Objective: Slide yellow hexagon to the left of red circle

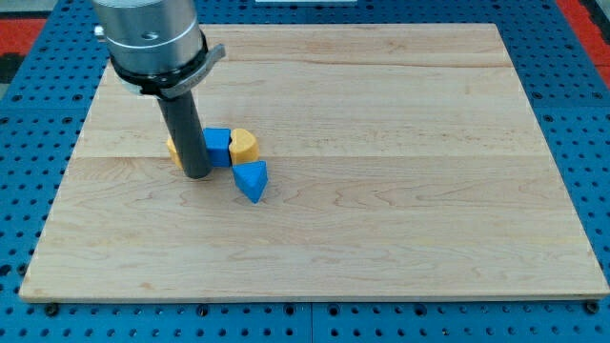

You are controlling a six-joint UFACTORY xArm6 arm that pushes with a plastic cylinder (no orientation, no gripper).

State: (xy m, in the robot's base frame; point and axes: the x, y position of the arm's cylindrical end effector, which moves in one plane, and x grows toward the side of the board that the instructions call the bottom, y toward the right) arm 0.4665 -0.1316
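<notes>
My tip [196,175] rests on the wooden board [381,219], left of centre. A yellow block [172,148] peeks out from behind the rod on its left; its shape is hidden. A blue block [218,145] touches the rod's right side. Another yellow block [246,145], rounded or hexagonal, sits against the blue block's right side. A blue triangle [252,180] lies just below these two, to the right of my tip. No red circle shows in the view.
The arm's grey housing [152,38] covers the board's top left part. A blue perforated table [572,114] surrounds the board on all sides.
</notes>
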